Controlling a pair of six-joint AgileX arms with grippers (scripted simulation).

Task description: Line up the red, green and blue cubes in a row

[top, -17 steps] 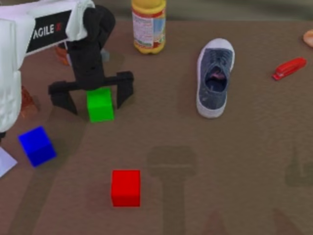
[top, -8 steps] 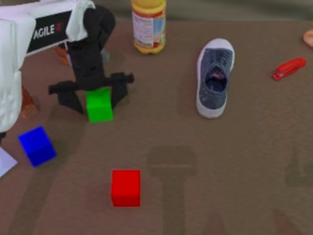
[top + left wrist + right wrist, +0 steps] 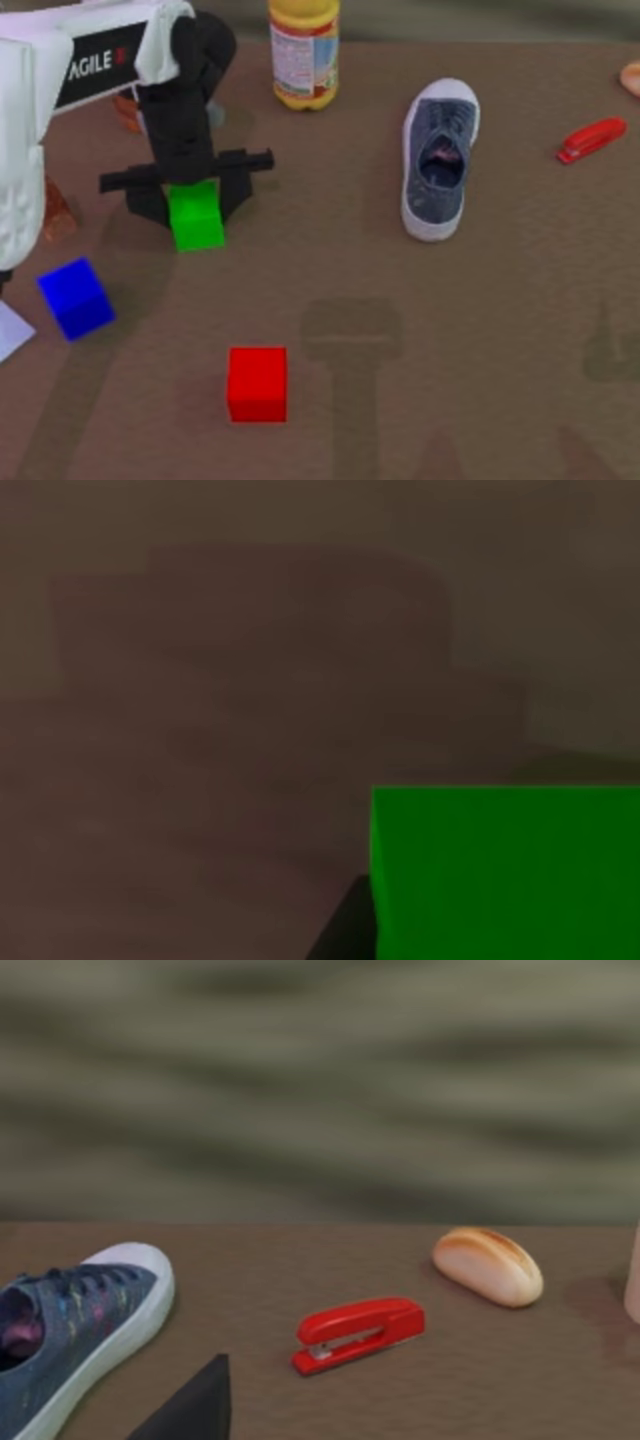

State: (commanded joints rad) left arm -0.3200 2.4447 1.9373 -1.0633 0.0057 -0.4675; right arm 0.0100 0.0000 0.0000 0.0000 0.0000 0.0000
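Currently:
Left gripper (image 3: 188, 192): pinching green cube (image 3: 196, 216), table's ten o'clock.
Blue cube (image 3: 76, 298): eight o'clock.
Red cube (image 3: 257, 383): six o'clock.
Right gripper: empty.

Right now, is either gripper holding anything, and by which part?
The left gripper has closed on the green cube, fingers on its two opposite side faces. The right gripper is empty.

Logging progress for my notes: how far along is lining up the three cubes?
Early stage; nothing is lined up yet. In hand: the left pincer is closed around the green cube at the table's rear left. Left to do: the blue cube sits near the left edge and the red cube near the front, apart, forming no row. The right arm is out of the top view.
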